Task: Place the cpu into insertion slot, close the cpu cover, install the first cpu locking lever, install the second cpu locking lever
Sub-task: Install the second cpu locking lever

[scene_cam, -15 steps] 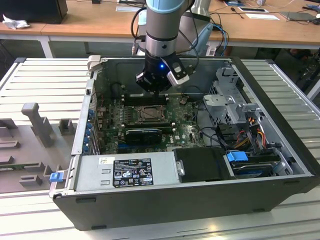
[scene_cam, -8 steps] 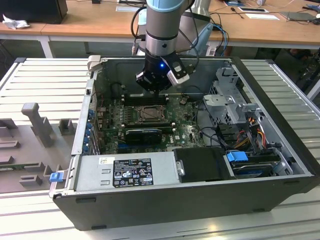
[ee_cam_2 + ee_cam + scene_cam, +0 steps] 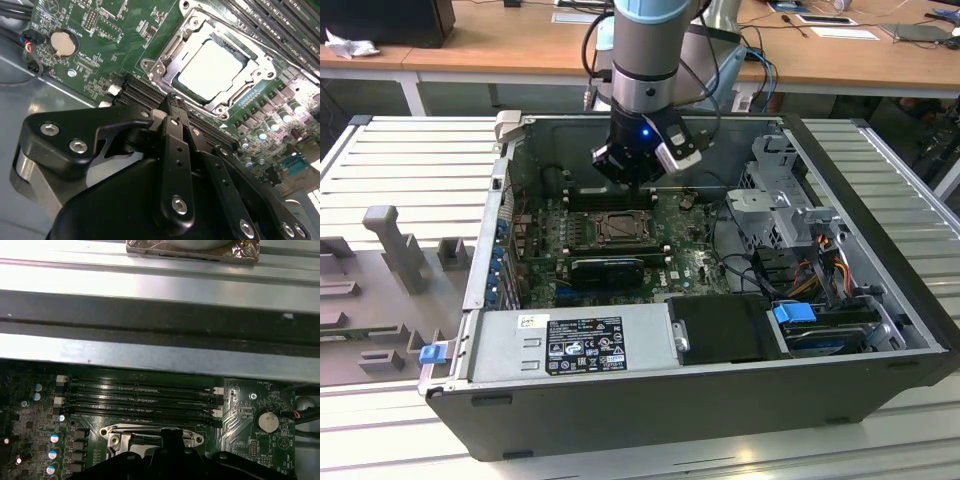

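Found the gripper (image 3: 172, 102) hanging low over the green motherboard (image 3: 125, 25), fingers (image 3: 176, 150) drawn together to one narrow tip, with nothing clamped between them

Saw that tip poised just short of the insertion slot (image 3: 618, 228), above the long black slots (image 3: 145, 92) beside it, not touching the metal so far as could be judged

Noted the cpu (image 3: 212, 67) already seated in the slot, pale top facing up, square to the rim

Saw the cpu cover (image 3: 172, 55) lying down flat around it, the chip showing through the window

Could not make out the state of the locking levers

Spotted a round coin cell (image 3: 64, 43) toward one corner of the board, near a bundle of dark cables

Counted four long memory slots (image 3: 140, 395) beyond the socket in the first wrist view, running along the board's edge beside the case wall

Picked out, in the exterior view, the open computer case (image 3: 650, 400) lying on its side, with a grey power supply (image 3: 575, 345) along its near wall and drive bays (image 3: 790, 200) at the exterior view's right end

Placed the socket about mid-board, between the memory slots and a black card (image 3: 608, 268)

Saw the case resting on a ribbed grey table (image 3: 410, 170), with wooden desks (image 3: 500, 40) behind
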Controlling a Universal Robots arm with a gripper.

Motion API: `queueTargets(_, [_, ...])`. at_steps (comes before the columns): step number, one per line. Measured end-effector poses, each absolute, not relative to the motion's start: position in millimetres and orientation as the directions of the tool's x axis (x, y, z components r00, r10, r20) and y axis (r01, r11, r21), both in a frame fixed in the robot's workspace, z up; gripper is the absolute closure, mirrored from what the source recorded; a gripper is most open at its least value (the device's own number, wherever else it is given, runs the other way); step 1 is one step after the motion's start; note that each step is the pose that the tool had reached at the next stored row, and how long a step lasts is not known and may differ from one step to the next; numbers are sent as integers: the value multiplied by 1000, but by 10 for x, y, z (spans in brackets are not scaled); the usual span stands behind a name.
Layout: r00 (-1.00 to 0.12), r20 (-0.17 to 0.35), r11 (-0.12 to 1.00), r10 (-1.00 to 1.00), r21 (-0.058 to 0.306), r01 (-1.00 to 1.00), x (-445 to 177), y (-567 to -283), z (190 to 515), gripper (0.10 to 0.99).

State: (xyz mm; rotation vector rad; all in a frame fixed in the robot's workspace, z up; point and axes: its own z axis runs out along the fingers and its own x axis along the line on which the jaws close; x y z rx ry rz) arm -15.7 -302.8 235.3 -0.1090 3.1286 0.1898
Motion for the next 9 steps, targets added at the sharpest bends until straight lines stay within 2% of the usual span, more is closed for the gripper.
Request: queueTargets(9, [-998, -10, 990, -69, 121, -70, -156, -3181, 2373, 980])
